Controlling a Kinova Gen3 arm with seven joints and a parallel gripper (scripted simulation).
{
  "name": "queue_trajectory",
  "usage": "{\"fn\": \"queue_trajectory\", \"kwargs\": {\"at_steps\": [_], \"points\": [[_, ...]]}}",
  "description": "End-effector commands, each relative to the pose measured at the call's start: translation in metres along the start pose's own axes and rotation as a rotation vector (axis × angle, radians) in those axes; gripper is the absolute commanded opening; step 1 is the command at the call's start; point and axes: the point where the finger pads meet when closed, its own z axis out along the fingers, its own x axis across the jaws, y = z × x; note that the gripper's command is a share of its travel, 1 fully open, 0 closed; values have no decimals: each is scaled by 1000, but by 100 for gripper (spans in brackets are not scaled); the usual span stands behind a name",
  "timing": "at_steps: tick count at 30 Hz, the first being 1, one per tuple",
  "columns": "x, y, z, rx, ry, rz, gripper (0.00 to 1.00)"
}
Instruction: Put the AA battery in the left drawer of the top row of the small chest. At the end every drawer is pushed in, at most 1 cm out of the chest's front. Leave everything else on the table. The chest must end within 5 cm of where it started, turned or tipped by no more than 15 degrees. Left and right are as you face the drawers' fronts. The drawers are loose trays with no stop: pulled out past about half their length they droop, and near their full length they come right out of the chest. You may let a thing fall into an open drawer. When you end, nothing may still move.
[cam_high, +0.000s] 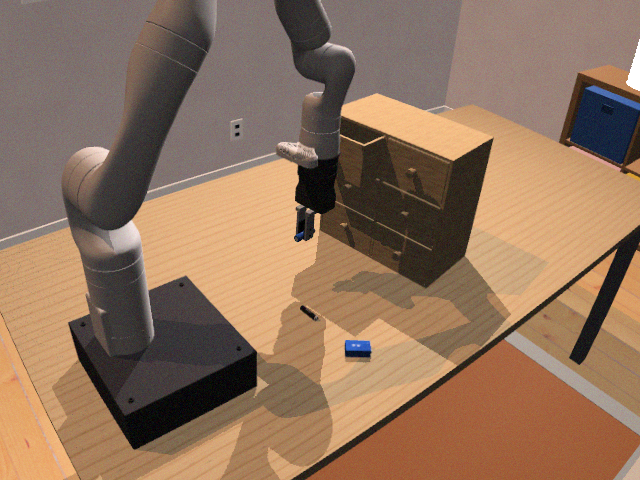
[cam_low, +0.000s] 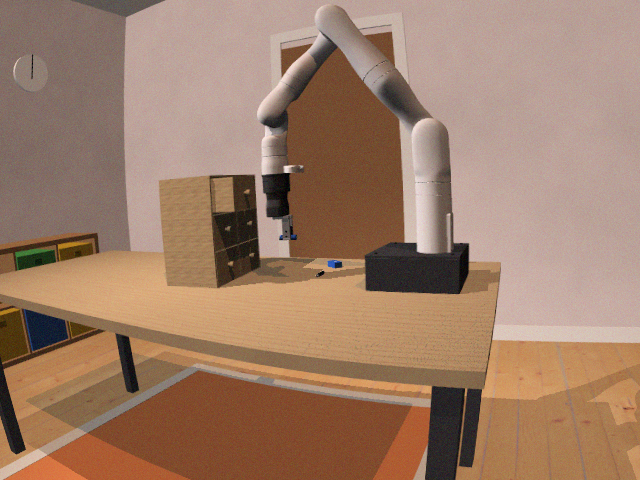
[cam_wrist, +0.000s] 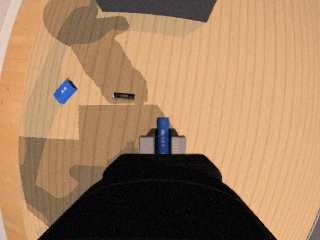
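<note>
My gripper (cam_high: 305, 233) (cam_low: 287, 234) (cam_wrist: 163, 137) points down and is shut on the blue AA battery (cam_high: 298, 237) (cam_low: 293, 237) (cam_wrist: 163, 126), which lies level across the fingers. It hangs above the table, in front of the chest (cam_high: 413, 122) (cam_low: 188, 232) and lower than its top row. The top row's left drawer (cam_high: 356, 160) (cam_low: 223, 195) is pulled well out and looks level. Its front is partly hidden behind the arm in the top view, and its inside is mostly hidden. The other drawers look pushed in. The chest stands upright.
A small black cylinder (cam_high: 309, 312) (cam_low: 320, 273) (cam_wrist: 124, 95) and a blue box (cam_high: 357, 348) (cam_low: 334, 264) (cam_wrist: 65, 92) lie on the table between the chest and the black robot base (cam_high: 191, 392) (cam_low: 413, 271) (cam_wrist: 160, 7). The box is nearer the table edge.
</note>
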Motion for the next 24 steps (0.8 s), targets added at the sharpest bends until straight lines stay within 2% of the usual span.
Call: {"fn": "queue_trajectory", "kwargs": {"at_steps": [1,7,17,19,24], "points": [[2,3,-12,-11,5,6,31],[2,3,-30,-11,5,6,31],[2,2,-76,-11,6,5,31],[2,2,-76,-11,6,5,31],[3,2,-101,-11,7,5,31]]}}
